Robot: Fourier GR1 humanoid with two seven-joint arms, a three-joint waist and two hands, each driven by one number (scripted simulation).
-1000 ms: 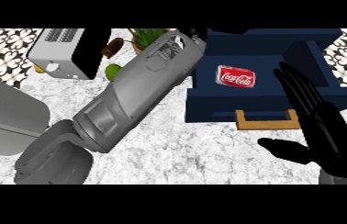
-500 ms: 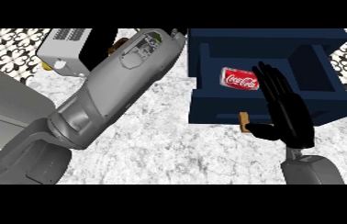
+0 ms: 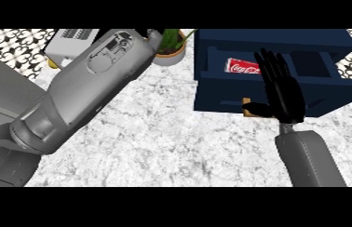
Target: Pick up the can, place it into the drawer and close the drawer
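Note:
A red can (image 3: 242, 66) lies on its side inside the open dark blue drawer (image 3: 220, 89) at the upper right. My right hand (image 3: 282, 92) is open, fingers straight and pointing away, held flat against the drawer's front, with the thumb by the wooden handle (image 3: 247, 105). It covers part of the drawer and the can's right end. My left forearm (image 3: 89, 89) stretches diagonally across the left side towards the top. Its hand is hidden beyond the upper edge.
A white toaster (image 3: 69, 42) stands at the upper left of the marble counter (image 3: 172, 142). A potted plant (image 3: 168, 47) sits between the toaster and the drawer. Something yellow (image 3: 53, 63) shows beside the toaster.
The right hand has moved left and closer to the drawer's front, thumb now at the handle. The view has shifted, so the drawer and can appear higher. The left forearm stays raised.

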